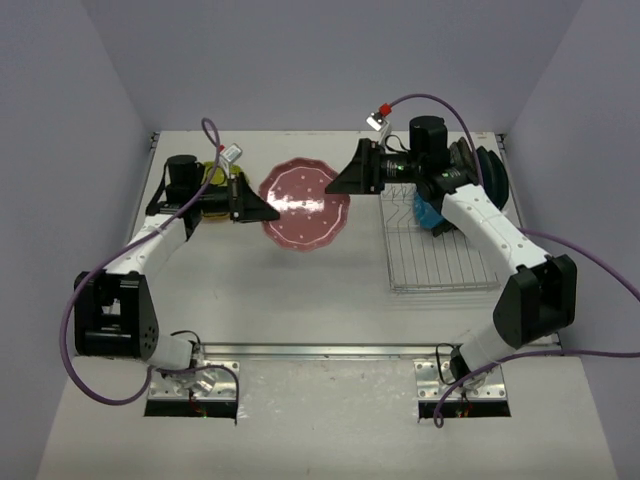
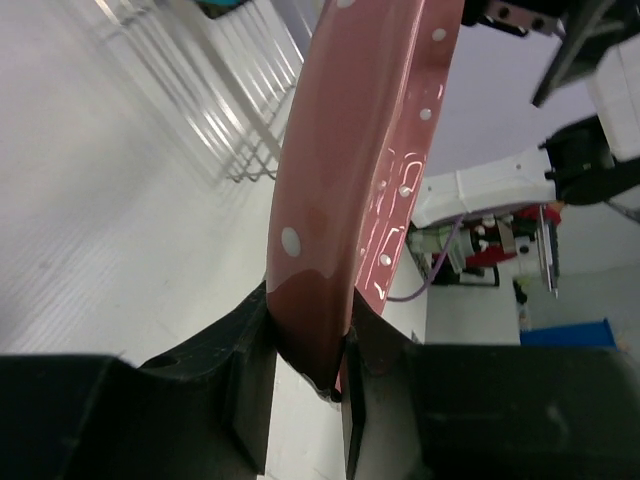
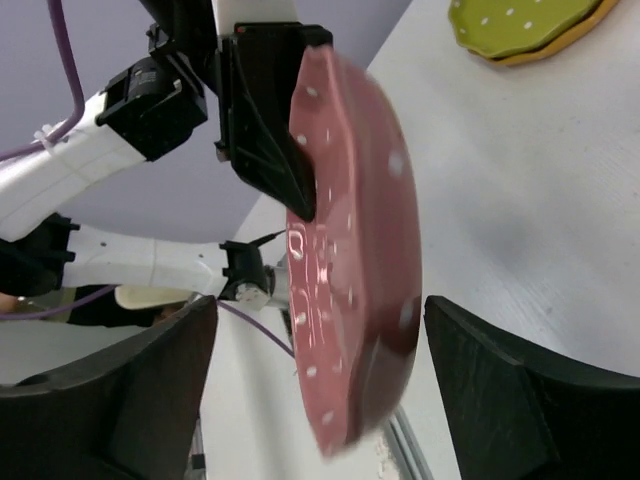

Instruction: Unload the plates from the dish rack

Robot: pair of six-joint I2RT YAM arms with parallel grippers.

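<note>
A pink dotted scalloped plate (image 1: pixel 305 203) hangs above the table between the two grippers. My left gripper (image 1: pixel 268 209) is shut on its left rim; in the left wrist view the jaws (image 2: pixel 312 352) pinch the pink plate (image 2: pixel 350 150) edge-on. My right gripper (image 1: pixel 337 184) is open at the plate's right rim. In the right wrist view the pink plate (image 3: pixel 350 250) sits between the spread fingers (image 3: pixel 530 400) without touching them. The wire dish rack (image 1: pixel 440 262) stands at the right with a blue plate (image 1: pixel 430 212) and a dark teal plate (image 1: pixel 492 175) in its far end.
A yellow-green plate on an orange one (image 3: pixel 520 25) lies on the table at the far left, partly under my left arm (image 1: pixel 213 175). The rack's wires (image 2: pixel 240 90) show behind the pink plate in the left wrist view.
</note>
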